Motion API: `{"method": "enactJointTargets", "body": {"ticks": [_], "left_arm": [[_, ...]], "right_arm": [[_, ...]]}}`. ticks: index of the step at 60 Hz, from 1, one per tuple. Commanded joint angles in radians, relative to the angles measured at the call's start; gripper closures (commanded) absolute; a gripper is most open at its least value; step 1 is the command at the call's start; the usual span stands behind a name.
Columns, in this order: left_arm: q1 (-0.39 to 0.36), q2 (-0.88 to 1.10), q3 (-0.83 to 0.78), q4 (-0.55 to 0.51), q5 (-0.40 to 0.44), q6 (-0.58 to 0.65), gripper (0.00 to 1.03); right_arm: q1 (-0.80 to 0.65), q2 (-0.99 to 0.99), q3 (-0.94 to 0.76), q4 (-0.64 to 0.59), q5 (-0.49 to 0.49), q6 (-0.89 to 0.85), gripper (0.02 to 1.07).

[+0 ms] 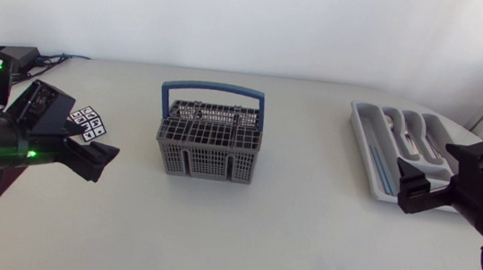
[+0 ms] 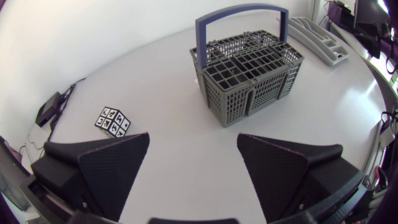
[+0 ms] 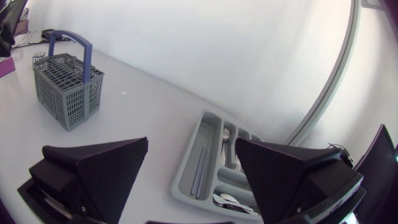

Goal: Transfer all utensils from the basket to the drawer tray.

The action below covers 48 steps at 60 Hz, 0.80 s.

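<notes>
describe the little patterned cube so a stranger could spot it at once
Start at the grey basket with the blue handle, mid-table. Look from it toward the left gripper; a small cube sits beside that arm. It alone bears black-and-white square markers.

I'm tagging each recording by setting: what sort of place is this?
Probably a robotics lab bench staged for a kitchen chore, not a real kitchen: a plain white table carries a cutlery basket, a drawer tray and a tag-covered marker cube.

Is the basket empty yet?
Empty, as far as shows: basket compartments hold no utensil in head or left wrist views; cutlery lies in the tray.
</notes>
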Motion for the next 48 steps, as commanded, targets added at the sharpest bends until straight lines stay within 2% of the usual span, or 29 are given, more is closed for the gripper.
{"method": "enactJointTargets", "body": {"ticks": [1, 19, 48], "left_arm": [[0.013, -0.035, -0.048, 0.028, -0.001, -0.006, 0.05], [0.064, -0.148, -0.142, 0.126, -0.011, -0.008, 0.05], [0.154, -0.332, -0.341, 0.286, -0.011, -0.029, 0.05]], "right_arm": [[0.014, -0.036, -0.045, -0.01, 0.029, 0.041, 0.06], [0.005, -0.182, -0.108, -0.06, 0.033, 0.064, 0.06], [0.029, -0.442, -0.247, -0.06, 0.05, 0.252, 0.06]]}}
